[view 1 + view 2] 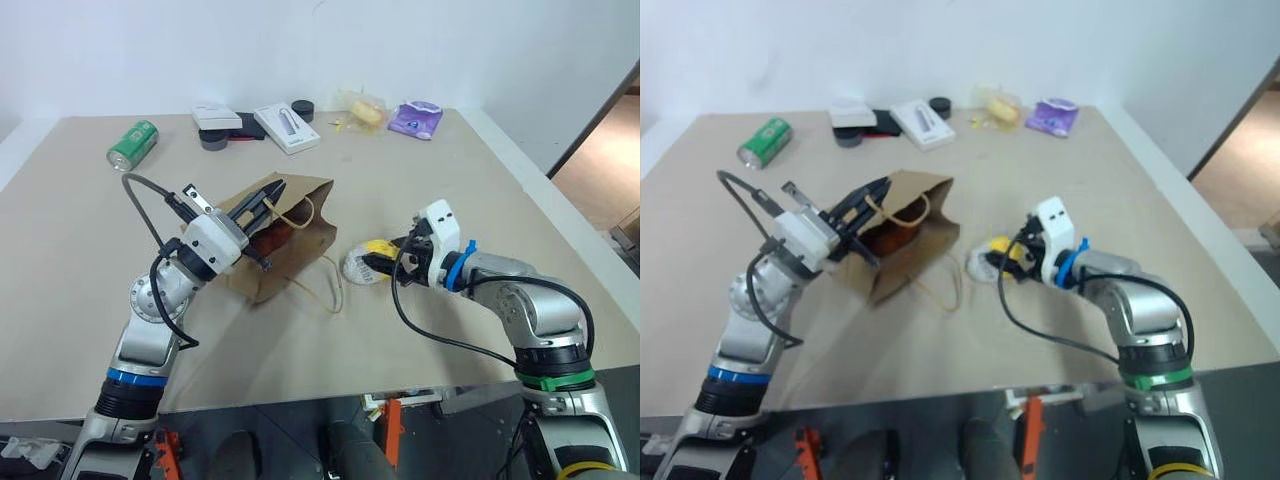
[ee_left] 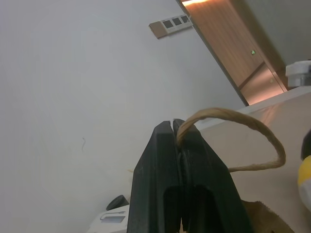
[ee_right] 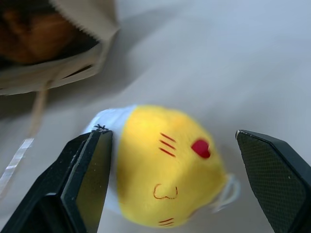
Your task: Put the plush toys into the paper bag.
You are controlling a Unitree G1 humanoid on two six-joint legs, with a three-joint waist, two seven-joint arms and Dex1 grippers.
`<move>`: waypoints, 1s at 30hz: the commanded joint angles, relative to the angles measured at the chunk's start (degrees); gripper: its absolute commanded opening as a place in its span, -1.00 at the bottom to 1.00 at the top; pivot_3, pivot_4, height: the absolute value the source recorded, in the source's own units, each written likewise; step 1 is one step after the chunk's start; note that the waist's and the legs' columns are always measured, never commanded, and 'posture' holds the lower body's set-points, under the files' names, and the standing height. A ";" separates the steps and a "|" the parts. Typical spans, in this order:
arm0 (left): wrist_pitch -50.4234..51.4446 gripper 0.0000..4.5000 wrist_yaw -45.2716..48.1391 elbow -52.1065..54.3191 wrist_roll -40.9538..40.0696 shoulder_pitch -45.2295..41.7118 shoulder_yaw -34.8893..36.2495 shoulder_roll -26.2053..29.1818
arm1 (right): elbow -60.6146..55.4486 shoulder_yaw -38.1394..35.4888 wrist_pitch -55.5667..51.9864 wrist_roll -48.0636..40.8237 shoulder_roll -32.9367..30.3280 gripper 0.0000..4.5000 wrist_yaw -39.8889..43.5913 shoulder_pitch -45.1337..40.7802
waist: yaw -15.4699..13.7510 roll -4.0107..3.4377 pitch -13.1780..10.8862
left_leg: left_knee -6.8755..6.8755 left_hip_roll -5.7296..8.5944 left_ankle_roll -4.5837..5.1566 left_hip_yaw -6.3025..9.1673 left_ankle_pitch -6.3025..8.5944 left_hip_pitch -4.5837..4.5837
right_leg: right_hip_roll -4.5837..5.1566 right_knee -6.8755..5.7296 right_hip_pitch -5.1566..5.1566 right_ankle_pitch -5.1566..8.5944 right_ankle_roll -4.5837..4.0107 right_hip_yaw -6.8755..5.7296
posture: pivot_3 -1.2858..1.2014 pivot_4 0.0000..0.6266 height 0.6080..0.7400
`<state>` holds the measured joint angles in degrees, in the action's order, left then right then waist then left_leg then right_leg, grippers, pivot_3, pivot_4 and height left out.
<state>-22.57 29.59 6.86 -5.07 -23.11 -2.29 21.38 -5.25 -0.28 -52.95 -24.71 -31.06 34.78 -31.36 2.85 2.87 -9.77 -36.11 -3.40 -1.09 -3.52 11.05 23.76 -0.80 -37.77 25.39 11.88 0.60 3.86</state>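
Along my table's far edge lie a green can, a white box, a purple pouch, and what may be a yellow packet.

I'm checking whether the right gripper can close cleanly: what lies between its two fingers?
The yellow-and-white plush toy lies on the table between the open right gripper fingers, as the right wrist view shows.

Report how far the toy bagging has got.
Done: the brown plush toy lies inside the paper bag. In hand: the left tool is shut on the bag's handle, holding the mouth up; the right tool is open, its fingers either side of the yellow plush toy on the table. Left: grip that toy and bag it.
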 commanded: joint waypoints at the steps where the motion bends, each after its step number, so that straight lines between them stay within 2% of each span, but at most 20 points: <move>1: -1.27 -1.00 0.09 0.35 -0.50 -1.20 0.39 -0.07 | -0.72 0.14 -0.97 0.20 0.13 0.71 -0.57 0.17 | -0.06 0.00 0.00 | 0.00 0.03 0.00 -0.01 0.00 0.01 | 0.03 0.01 0.00 0.00 0.01 0.01 | 0.03 -0.52 1.00; 2: -1.30 -1.00 0.09 0.38 -0.46 -1.17 0.38 -0.07 | -0.40 0.22 -0.92 0.44 0.13 0.54 -0.61 0.16 | -0.11 0.00 0.00 | -0.02 0.06 0.00 -0.03 0.00 0.01 | 0.07 0.01 0.00 0.00 0.03 0.02 | 0.03 -0.52 1.00; 3: -1.30 -1.00 0.08 0.47 -0.41 -1.11 0.38 -0.06 | -0.16 0.23 -0.80 0.61 0.12 0.28 -0.57 0.18 | -0.10 0.00 0.00 | -0.07 0.08 0.00 -0.03 0.00 0.06 | 0.09 0.07 -0.01 -0.03 0.10 0.02 | 0.03 -0.52 1.00; 4: -1.27 -1.00 0.06 0.62 -0.39 -0.99 0.39 -0.05 | 0.04 0.11 -0.54 0.82 0.07 0.20 -0.62 0.16 | -0.11 0.00 0.00 | -0.08 0.08 0.00 -0.03 0.00 0.06 | 0.10 0.08 -0.01 -0.04 0.11 0.02 | 0.03 -0.52 1.00; 5: -1.37 -1.00 0.02 0.72 -0.24 -0.84 0.39 -0.01 | 0.18 -0.22 -0.22 0.77 0.02 0.04 -0.48 0.04 | -0.11 0.00 0.00 | -0.09 0.08 0.00 -0.04 0.00 0.08 | 0.10 0.12 -0.02 -0.06 0.14 0.03 | 0.03 -0.52 1.00; 6: -1.41 -1.00 0.00 0.82 -0.16 -0.71 0.39 0.02 | 0.11 -0.59 0.30 0.65 -0.04 -0.19 -0.24 -0.08 | -0.11 0.00 0.00 | -0.10 0.08 0.00 -0.05 0.00 0.08 | 0.10 0.17 -0.03 -0.08 0.17 0.03 | 0.03 -0.52 1.00; 10: -1.29 -1.00 -0.19 0.96 -0.09 -0.56 0.54 0.04 | -1.16 -5.41 3.14 -2.71 1.89 -0.93 -0.01 -2.16 | -0.10 0.00 0.00 | -0.10 0.07 0.00 -0.06 0.00 0.11 | 0.09 0.24 -0.04 -0.11 0.19 0.04 | 0.03 -0.52 1.00; 11: -1.22 -1.00 -0.27 0.98 -0.06 -0.53 0.59 0.03 | -3.03 -8.17 3.58 -6.53 3.68 -1.00 0.79 -3.34 | -0.10 0.00 0.00 | -0.10 0.07 0.00 -0.06 0.00 0.13 | 0.08 0.24 -0.03 -0.11 0.20 0.04 | 0.03 -0.52 1.00; 14: -1.11 -1.00 -0.36 1.03 -0.06 -0.46 0.65 0.01 | -8.06 -12.07 1.08 -15.55 8.07 -1.00 1.09 -6.50 | -0.04 -0.04 -0.02 | -0.09 0.03 0.03 -0.05 0.02 0.15 | 0.04 0.24 0.01 -0.12 0.18 0.04 | 0.03 -0.52 1.00; 16: -1.06 -1.00 -0.48 0.86 -0.08 -0.54 0.73 -0.07 | -8.79 -8.61 -0.56 -15.89 11.41 -1.00 -1.48 -8.05 | -0.11 -0.04 -0.02 | -0.09 -0.02 0.06 0.07 0.03 0.17 | 0.02 0.25 -0.02 -0.12 0.18 -0.08 | 0.03 -0.52 1.00; 23: -0.77 -1.00 -1.02 0.44 -0.20 -1.15 0.83 -0.62 | 1.74 3.05 1.03 -7.73 23.36 -1.00 -9.64 -12.13 | -0.06 -0.05 0.00 | -0.11 -0.09 0.06 0.05 0.03 0.19 | -0.02 0.24 0.00 -0.17 0.09 -0.09 | 0.03 -0.52 1.00; 26: -0.60 -1.00 -1.30 0.52 -0.06 -1.41 1.00 -0.62 | 6.58 6.57 3.95 -3.97 25.99 -1.00 -10.03 -13.73 | -0.11 -0.05 0.00 | -0.20 -0.05 0.06 0.06 0.03 0.36 | 0.04 0.32 0.04 -0.19 0.12 -0.14 | 0.03 -0.52 1.00; 30: -0.23 -1.00 -1.83 1.17 0.33 -1.07 1.39 -0.47 | 10.34 7.71 6.40 -1.88 28.35 -1.00 -9.68 -14.86 | -0.16 -0.05 0.00 | -0.20 -0.03 0.08 0.07 0.04 0.46 | 0.08 0.47 0.03 -0.22 0.16 -0.17 | 0.03 -0.52 1.00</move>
<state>-22.35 28.38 5.51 -4.88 -23.20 -1.66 20.92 5.42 7.28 -48.60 -27.16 -3.40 24.71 -44.33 2.70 2.82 -9.77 -36.31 -3.43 -1.01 -3.44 11.09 24.24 -0.72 -37.30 25.43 11.66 0.77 3.68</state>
